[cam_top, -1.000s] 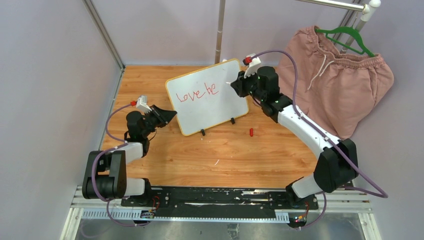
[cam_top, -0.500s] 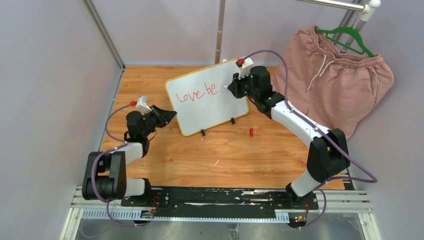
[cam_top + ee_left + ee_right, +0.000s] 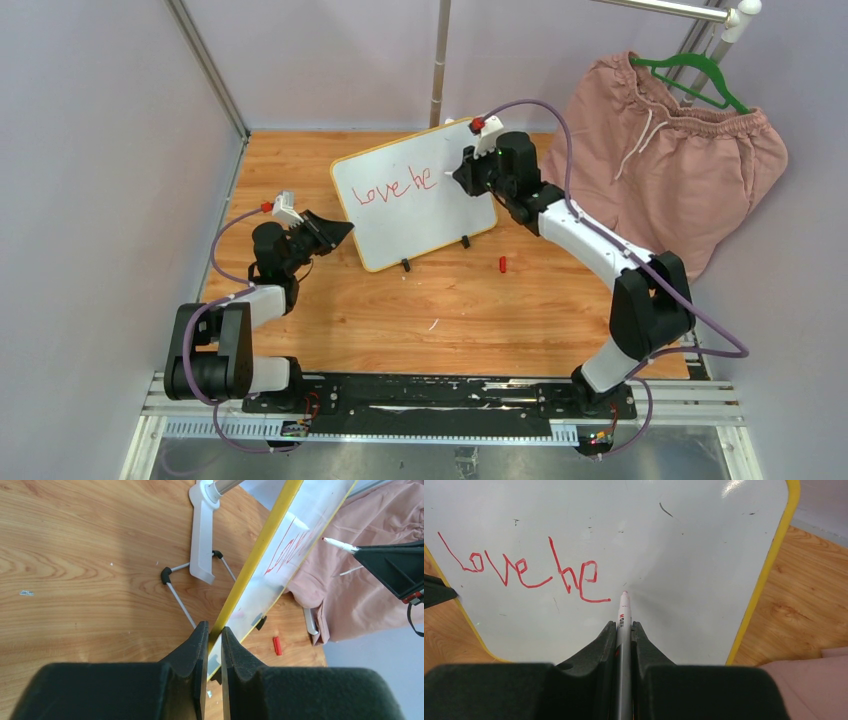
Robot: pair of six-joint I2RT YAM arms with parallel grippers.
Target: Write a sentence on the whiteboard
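Pale wood covers the table (image 3: 450,310), with grey walls on three sides and pink shorts (image 3: 670,170) on a green hanger (image 3: 690,70) at the far right. The whiteboard (image 3: 430,225) stands tilted near the middle back of the table, its face turned toward the arms.

From above, the sentence (image 3: 395,187) reads only "love he" in red across the upper half of the board. A small red cap (image 3: 503,264) lies on the wood just right of the board's lower corner.

The left gripper (image 3: 345,230) is at the board's lower left edge. Its wrist camera shows what the overhead view cannot: both fingers (image 3: 195,645) pressed onto the thin yellow frame (image 3: 255,560), one on each side, pinching it. That view also looks behind the board, to a thin wire stand (image 3: 177,595) and the white foot of a pole (image 3: 202,535).

The right gripper (image 3: 462,175) is at the board's right side, level with the writing. Its own camera shows it clamped on a white marker (image 3: 623,630) that runs out between the fingers. The red tip sits just right of the tail of the "e" in "he". Whether it touches the board or stops a hair short cannot be told.
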